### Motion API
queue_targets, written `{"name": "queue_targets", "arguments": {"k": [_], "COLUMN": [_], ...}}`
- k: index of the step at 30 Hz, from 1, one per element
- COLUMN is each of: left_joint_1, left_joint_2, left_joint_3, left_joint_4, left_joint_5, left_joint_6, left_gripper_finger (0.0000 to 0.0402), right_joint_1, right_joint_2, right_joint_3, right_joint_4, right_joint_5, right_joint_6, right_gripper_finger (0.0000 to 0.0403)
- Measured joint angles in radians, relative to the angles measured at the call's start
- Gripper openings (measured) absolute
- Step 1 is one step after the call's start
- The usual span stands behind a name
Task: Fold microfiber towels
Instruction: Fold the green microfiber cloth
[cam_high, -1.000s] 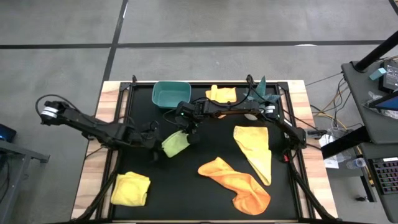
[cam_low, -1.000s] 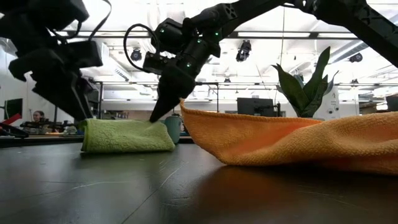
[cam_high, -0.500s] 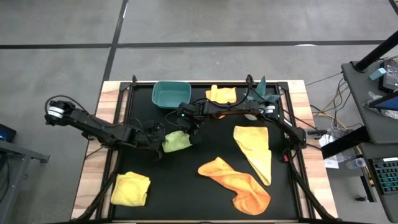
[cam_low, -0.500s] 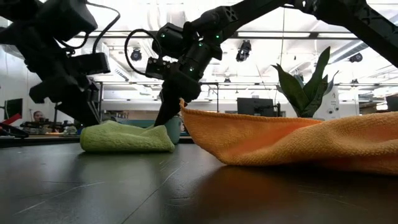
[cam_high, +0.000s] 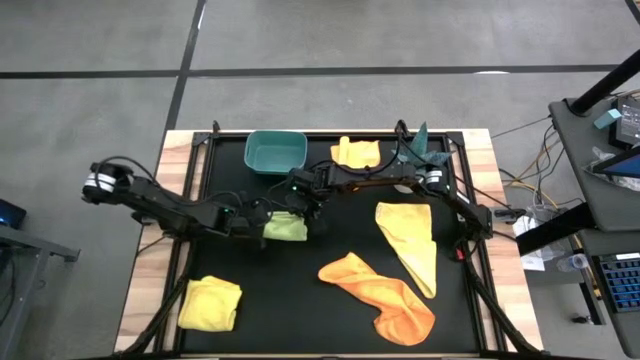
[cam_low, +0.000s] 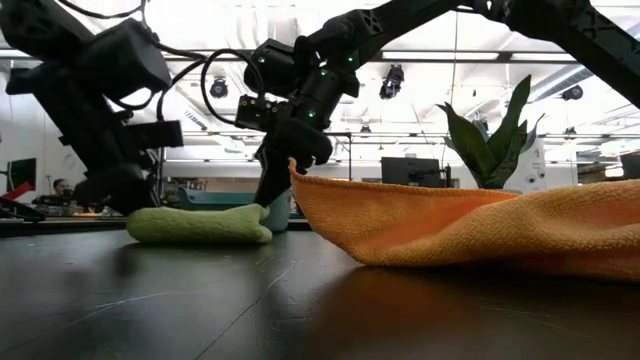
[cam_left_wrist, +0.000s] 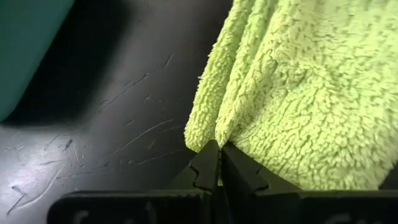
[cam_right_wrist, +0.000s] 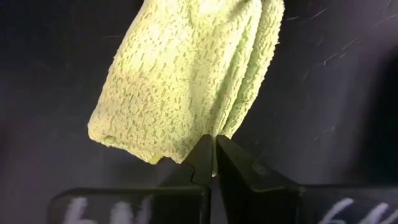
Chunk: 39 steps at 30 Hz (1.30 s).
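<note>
Pincer check: left pincer (cam_high: 262, 226) is clamped tight on the left edge of the lime green towel (cam_high: 285, 228); the left wrist view shows both fingers closed together with pile pinched at the tips (cam_left_wrist: 216, 163). Right pincer (cam_high: 305, 208) is likewise closed on a corner of that towel, at its upper right in the high view; the right wrist view shows the tips (cam_right_wrist: 211, 155) meeting right at the hem.

Layout, big to small: black surface (cam_high: 330, 320) fills the centre of the high view. Orange towel (cam_high: 380, 296) lies crumpled at lower centre, a yellow towel (cam_high: 412, 245) lies spread out right of centre, a second yellow towel (cam_high: 212, 303) sits bunched at lower left, and a small folded orange-yellow one (cam_high: 357, 151) is at top centre beside the teal bin (cam_high: 275, 152). The green towel sits just below the bin, centre-left, already doubled into a low roll in the low view (cam_low: 198, 225).

Judgement on the step: both grips look like thin edge bites, so any lift should be slow and level or the layers will slip apart. Move both arms together, keep the pinched edges parallel, lay one edge onto the opposite one, then release only once the cloth rests flat. Watch clearance to the bin wall; it's close to the right arm.
</note>
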Motion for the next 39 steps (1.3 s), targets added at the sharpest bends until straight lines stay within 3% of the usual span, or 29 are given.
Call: {"name": "queue_targets", "arguments": {"k": [4,14,20,25,30,39], "left_joint_1": [0.004,0.004,0.004,0.004,0.004,0.003], "left_joint_2": [0.008,-0.073,-0.179,-0.284,-0.360,-0.351], "left_joint_3": [-0.001,0.011,0.022,0.023,0.023,0.005], "left_joint_4": [0.006,-0.059,-0.124,-0.132,-0.132,-0.036], "left_joint_5": [0.009,0.029,0.031,0.038,0.081,0.133], "left_joint_6": [0.001,0.038,0.062,0.060,0.053,0.053], "left_gripper_finger": [0.0022,0.0143,0.0171,0.0173,0.0173,0.0173], "right_joint_1": [0.000,0.000,0.000,0.000,0.002,0.002], "right_joint_2": [0.000,0.000,0.000,-0.002,-0.002,-0.002], "right_joint_3": [0.000,0.034,0.076,0.091,0.078,0.026], "right_joint_4": [-0.025,-0.103,-0.146,-0.164,-0.159,-0.086], "right_joint_5": [0.000,0.000,0.000,0.000,0.000,-0.003], "right_joint_6": [0.000,0.056,0.084,0.103,0.127,0.152], "right_gripper_finger": [0.0022,0.0120,0.0149,0.0141,0.0107,0.0050]}}
